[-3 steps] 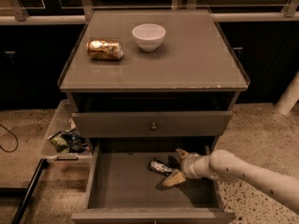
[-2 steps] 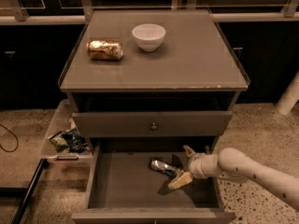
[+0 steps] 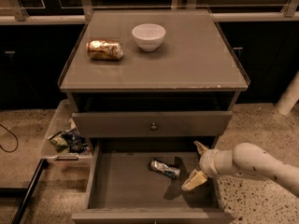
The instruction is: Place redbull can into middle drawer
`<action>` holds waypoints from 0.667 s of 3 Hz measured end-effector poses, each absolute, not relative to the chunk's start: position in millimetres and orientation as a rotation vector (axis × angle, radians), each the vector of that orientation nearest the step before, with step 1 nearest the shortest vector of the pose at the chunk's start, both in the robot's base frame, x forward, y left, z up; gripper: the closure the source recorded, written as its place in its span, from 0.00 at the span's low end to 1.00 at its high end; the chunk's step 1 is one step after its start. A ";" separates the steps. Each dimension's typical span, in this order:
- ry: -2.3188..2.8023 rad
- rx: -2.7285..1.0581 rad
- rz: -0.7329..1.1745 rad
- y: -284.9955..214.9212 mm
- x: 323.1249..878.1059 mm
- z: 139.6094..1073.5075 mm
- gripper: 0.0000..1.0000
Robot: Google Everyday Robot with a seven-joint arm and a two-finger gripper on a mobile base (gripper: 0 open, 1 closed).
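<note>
The redbull can [image 3: 164, 168], slim, silver with blue patches and dented, lies on its side on the floor of the open middle drawer [image 3: 126, 185], right of the drawer's centre. My gripper [image 3: 198, 164] is at the drawer's right side, just right of the can and apart from it. Its two pale fingers are spread wide, one up near the drawer's back [image 3: 201, 147], one low over the floor [image 3: 194, 180]. It holds nothing.
On the cabinet top [image 3: 196, 64] stand a white bowl [image 3: 148, 36] and a fat gold-orange can [image 3: 104, 50] lying on its side. A closed drawer front with a round knob [image 3: 153, 126] sits above the open drawer. A clear bin of snack bags [image 3: 67, 139] stands left.
My gripper has drawn back to the right and slightly up, away from the can. The can now lies free on the drawer floor with a clear gap between it and the fingers.
</note>
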State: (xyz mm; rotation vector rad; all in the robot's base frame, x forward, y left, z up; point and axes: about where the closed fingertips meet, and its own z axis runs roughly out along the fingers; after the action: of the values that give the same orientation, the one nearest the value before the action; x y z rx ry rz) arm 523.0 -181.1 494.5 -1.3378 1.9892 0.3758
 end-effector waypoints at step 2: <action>1.870 -1.452 0.235 -200.9 499.4 577.0 0.00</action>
State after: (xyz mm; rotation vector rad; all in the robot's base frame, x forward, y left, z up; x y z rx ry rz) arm 499.4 -200.9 577.0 -1.4516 1.8704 0.2353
